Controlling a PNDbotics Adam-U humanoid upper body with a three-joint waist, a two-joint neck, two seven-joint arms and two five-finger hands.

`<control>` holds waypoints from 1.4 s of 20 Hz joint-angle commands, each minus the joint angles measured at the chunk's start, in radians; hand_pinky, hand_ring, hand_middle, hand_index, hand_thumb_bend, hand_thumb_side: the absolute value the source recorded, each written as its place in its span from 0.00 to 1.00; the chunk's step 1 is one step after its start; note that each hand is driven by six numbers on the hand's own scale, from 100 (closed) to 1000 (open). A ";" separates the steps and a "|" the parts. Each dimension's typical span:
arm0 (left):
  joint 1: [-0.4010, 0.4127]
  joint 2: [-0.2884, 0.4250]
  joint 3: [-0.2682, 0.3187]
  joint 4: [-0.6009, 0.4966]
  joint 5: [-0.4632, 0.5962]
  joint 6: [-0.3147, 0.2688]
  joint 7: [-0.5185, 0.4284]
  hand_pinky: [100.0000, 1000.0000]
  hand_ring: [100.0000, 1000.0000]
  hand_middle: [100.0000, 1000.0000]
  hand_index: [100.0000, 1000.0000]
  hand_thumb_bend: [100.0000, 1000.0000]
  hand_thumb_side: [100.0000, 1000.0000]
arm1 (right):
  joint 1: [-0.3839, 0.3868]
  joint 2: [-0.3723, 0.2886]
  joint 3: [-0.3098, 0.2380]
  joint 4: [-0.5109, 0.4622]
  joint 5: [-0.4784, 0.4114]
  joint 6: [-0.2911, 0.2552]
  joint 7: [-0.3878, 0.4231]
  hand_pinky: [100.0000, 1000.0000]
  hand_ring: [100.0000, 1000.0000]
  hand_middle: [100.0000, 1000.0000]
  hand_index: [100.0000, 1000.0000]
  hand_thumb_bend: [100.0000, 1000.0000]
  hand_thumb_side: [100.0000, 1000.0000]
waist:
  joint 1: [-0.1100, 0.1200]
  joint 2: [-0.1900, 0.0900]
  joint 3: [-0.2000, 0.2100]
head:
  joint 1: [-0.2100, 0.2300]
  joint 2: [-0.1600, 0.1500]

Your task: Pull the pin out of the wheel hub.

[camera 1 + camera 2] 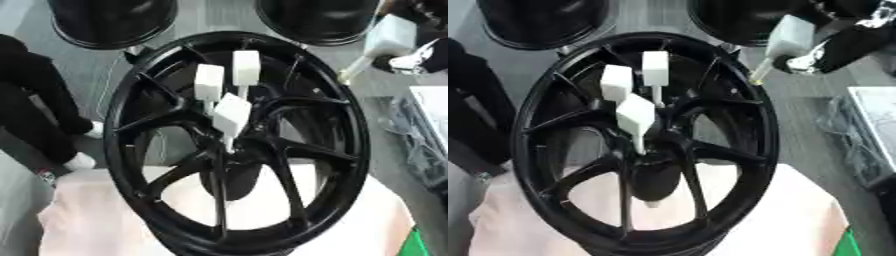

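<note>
Left eye view
Wheel: a black spoked wheel hub (232,150) stands tilted on a pale cloth-covered surface (367,220), filling most of the frame.
Pins in the hub: three white pins with blocky white heads stick out of the centre, one at the upper left (209,83), one at the upper right (246,67), one lower and nearest the camera (232,115).
Pulled pin: a fourth white pin (385,40) is up at the top right, at the rim's edge and well apart from the other three, its thin shaft pointing down and left.
Right hand: only a dark and silver sliver shows at the right edge beside that pin's head (too little to tell its fingers here).
Background: two more black round shapes (114,20) lie beyond the wheel.

Right eye view
Right hand: the hand (846,42) shows far more here, coming in from the upper right corner, black with silver parts, lying against the head of the pulled pin (791,36); the pin hangs in the air at it, so it is being held, though the fingers themselves are hard to separate.
Pulled pin's place: outside the rim, above the grey floor (798,115), tip at the wheel's upper right edge, seeming to touch it.
Left hand: seen in neither view.
</note>
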 commanded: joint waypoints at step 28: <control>-0.016 0.014 0.014 -0.021 -0.002 -0.002 0.004 0.65 0.69 0.66 0.72 0.20 0.73 | 0.111 0.074 -0.188 0.206 -0.166 -0.108 -0.421 0.79 0.69 0.66 0.76 0.33 0.28 | 0.013 -0.020 -0.012 | 0.012 -0.019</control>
